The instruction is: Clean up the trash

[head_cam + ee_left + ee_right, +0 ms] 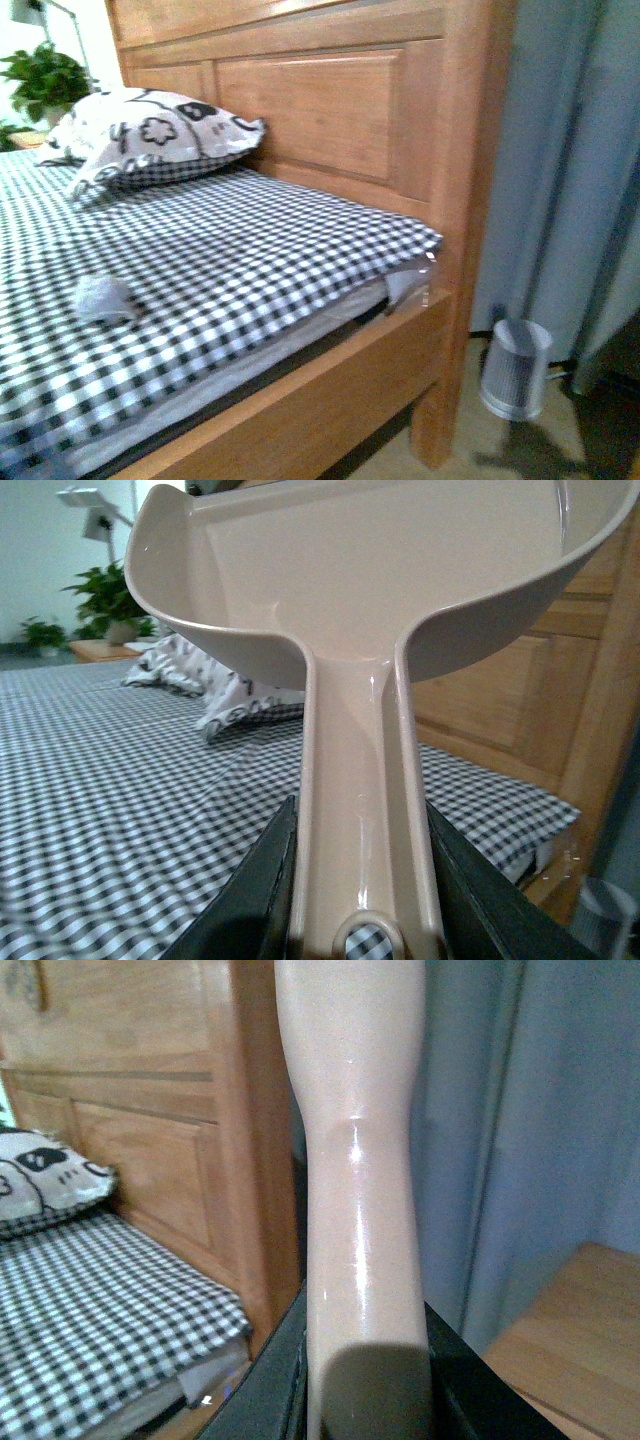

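Glossy, smooth plastic fills the left wrist view: the dustpan [370, 570], a pale pinkish scoop with curved walls. Its long handle is clamped between the dark jaws of the left gripper [362, 905]. Over on the other side, the right gripper [365, 1395] is clenched on a pale handle [360, 1160], shiny and rounded, its head out of frame. The trash [105, 297], a small crumpled white wad, sits out on the black-and-white checked sheet [250, 250], well apart from the soft patterned pillow [150, 135]. Behind the bed is a panelled wooden headboard [310, 110]. A blue-grey curtain [570, 150] hangs beside it, and a ribbed white cylinder [515, 368] stands on the floor.
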You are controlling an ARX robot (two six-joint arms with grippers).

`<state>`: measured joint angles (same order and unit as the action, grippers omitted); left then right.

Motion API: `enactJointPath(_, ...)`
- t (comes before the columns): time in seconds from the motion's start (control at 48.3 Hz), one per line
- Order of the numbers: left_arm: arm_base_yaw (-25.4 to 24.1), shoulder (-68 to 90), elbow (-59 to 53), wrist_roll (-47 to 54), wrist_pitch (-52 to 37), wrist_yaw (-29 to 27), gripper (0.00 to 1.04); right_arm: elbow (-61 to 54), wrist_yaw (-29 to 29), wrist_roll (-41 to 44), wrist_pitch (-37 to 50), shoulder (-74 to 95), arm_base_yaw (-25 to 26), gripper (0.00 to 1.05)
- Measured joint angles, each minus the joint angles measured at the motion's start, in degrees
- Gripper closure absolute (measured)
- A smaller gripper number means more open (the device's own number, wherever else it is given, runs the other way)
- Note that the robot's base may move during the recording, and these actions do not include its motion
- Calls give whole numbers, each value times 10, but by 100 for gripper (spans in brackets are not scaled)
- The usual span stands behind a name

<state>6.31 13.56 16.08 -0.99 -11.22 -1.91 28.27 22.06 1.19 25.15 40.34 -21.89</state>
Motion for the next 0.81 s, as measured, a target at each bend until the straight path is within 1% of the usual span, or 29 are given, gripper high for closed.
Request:
enactJointPath(0.435, 0, 0, 0, 0, 0, 3, 76, 0, 4, 0, 0, 0, 0, 85)
enactJointPath(0.601, -1, -1, 0, -2, 0, -12, 76, 0, -8, 2, 0, 3, -3, 85)
enactJointPath(0.808, -1, 0, 0, -2, 0, 5, 76, 0, 3, 2, 0, 2, 0, 85)
